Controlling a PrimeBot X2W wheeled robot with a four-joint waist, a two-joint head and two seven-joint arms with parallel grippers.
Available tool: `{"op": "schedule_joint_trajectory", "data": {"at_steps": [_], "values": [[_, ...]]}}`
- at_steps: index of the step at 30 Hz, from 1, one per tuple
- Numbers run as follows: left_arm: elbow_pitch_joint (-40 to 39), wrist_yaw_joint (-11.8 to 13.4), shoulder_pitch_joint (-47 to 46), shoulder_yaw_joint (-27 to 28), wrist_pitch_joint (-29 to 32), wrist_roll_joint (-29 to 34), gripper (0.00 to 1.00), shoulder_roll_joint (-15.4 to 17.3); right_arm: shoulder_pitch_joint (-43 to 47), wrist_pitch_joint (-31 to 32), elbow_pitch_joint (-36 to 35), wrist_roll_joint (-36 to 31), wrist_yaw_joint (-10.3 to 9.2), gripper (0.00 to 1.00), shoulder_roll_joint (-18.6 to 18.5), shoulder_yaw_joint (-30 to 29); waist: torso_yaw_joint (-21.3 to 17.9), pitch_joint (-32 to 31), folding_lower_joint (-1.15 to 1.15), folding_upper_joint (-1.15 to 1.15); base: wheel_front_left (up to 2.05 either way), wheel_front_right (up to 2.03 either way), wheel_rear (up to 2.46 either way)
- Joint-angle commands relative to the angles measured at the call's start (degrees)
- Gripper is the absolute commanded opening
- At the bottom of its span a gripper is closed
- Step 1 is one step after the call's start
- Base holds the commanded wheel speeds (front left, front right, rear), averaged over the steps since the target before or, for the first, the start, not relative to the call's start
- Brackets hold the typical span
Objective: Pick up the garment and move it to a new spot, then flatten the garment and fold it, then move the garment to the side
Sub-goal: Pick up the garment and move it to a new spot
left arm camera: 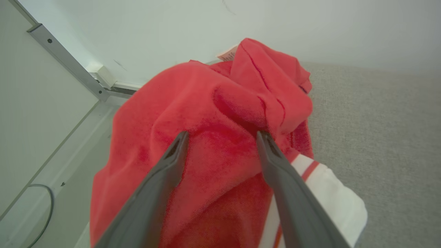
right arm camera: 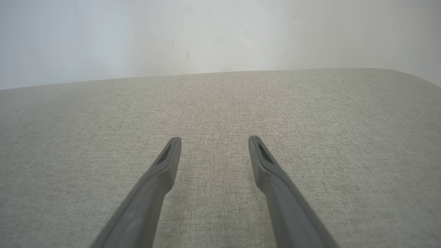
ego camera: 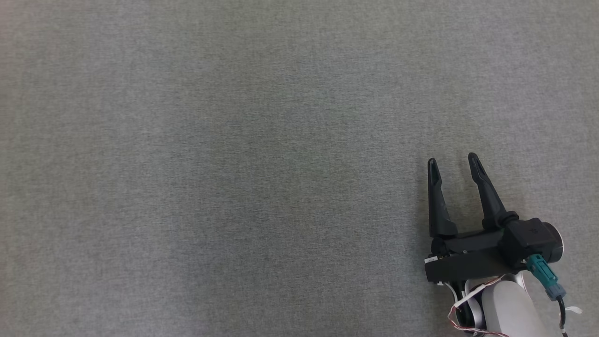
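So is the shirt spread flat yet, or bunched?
Bunched: the garment sits in a crumpled heap, its white panel showing at one edge.

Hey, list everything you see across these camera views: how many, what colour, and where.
garment: one, red with a white, red-striped panel, bunched at the surface's edge near the wall
label: one, pale, at the garment's top
surface: one, grey woven fabric, spread across the head view
wall: one, white, behind the surface
rail: one, grey metal, slanting at the left wrist view's upper left
cable: one, dark, curving at that view's lower left
left gripper: one, dark, open, fingers pointing at the garment
right gripper: one, dark, open, over the surface, head view's lower right
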Motion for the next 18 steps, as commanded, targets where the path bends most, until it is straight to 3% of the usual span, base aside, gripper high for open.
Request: {"op": "schedule_joint_trajectory", "data": {"at_steps": [1,7,8,9,10,13,18], "values": [[1.3,-0.02,-1.11,-0.37,1.47,-0.29,1.0,0.61,-0.36,-0.04,-0.26,-0.05,-0.12,1.0,0.21,0.25,-0.57,0.28,-0.01,-0.01,0.0,0.0,0.0],[6.71,0.24,-1.35,-1.04,8.41,-1.62,1.0,0.08,0.06,-0.04,-0.36,-0.14,-0.12,1.0,0.2,0.27,-0.86,-0.08,-0.01,-0.01,0.0,0.0,0.0],[7.02,0.23,-1.35,-1.13,8.57,-1.81,0.78,-0.03,0.11,-0.05,-0.38,-0.22,-0.12,1.0,0.2,0.27,-0.85,-0.16,-0.01,-0.01,0.0,0.0,0.0],[6.52,0.19,-1.33,-1.35,7.37,-1.77,0.04,-0.08,0.15,-0.05,-0.46,-0.32,-0.12,1.0,0.2,0.26,-0.79,-0.24,-0.01,-0.01,0.0,0.0,0.0],[6.41,0.24,-1.19,-1.28,6.59,-1.93,0.0,-0.2,0.21,-0.05,-0.5,-0.41,-0.12,1.0,0.21,0.22,-0.68,-0.36,-0.01,-0.01,0.0,0.0,0.0],[7.02,0.27,-0.92,-1.89,6.22,-1.52,0.0,-0.71,0.43,-0.04,-0.42,-0.54,-0.12,1.0,0.21,0.22,-0.26,-0.83,-0.01,-0.01,0.0,0.0,0.0],[5.13,0.53,-1.77,-2.37,-0.2,-1.43,0.0,-1.47,0.61,-0.05,0.22,-0.81,-0.12,1.0,0.21,0.42,0.94,-2.49,-0.01,-0.01,0.0,0.0,0.0]]}}
